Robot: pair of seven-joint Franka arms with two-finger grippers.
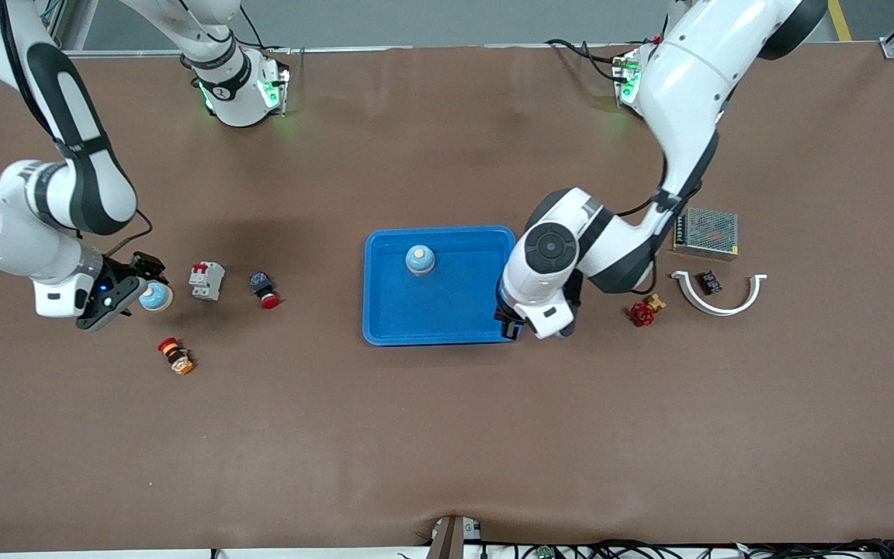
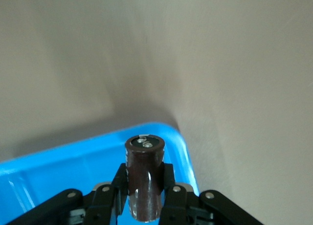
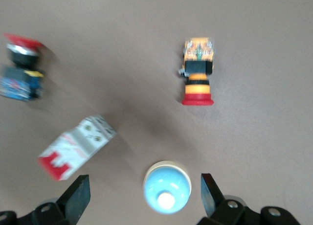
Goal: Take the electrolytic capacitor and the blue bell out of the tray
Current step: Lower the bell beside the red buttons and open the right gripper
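Tray reference: a shallow blue plastic tray sits at mid-table and serves as the landmark for all positions below. Inside the tray, close to the rim nearest the robots' bases, stands a light-blue dome-shaped bell with a cream button. The left gripper is over the tray's corner at the left arm's end, on the edge nearer the front camera, and its fingers are clamped on a dark brown cylindrical capacitor with a metal top, held upright above the tray's rim. The right gripper is well away from the tray toward the right arm's end of the table, with its fingers spread wide on either side of a second light-blue dome bell, which rests on the table untouched between them. Between that bell and the tray lie a white and red circuit breaker and a red mushroom push button with a dark body. A yellow and red emergency stop button lies nearer the front camera than these.
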